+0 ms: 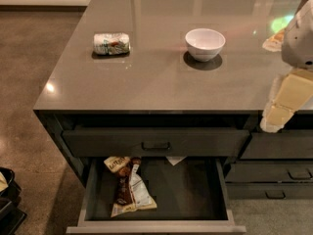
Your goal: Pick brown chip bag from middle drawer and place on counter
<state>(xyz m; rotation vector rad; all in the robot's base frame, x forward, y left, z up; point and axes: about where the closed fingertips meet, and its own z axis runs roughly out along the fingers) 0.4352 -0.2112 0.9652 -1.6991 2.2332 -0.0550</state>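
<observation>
The brown chip bag (128,187) lies lengthwise in the left part of the open middle drawer (156,226), its white label panel facing up. The drawer is pulled out below the counter (161,82), a glossy grey top. My gripper (279,110), with cream-coloured parts under a white arm, hangs at the right edge of the view over the counter's front right edge. It is well to the right of the bag and above it, and holds nothing that I can see.
A white bowl (205,43) and a white-and-green can (112,43) lying on its side sit on the counter. The top drawer (155,142) is closed. Narrower closed drawers (274,173) stand to the right. A dark object (7,199) sits on the floor at the lower left.
</observation>
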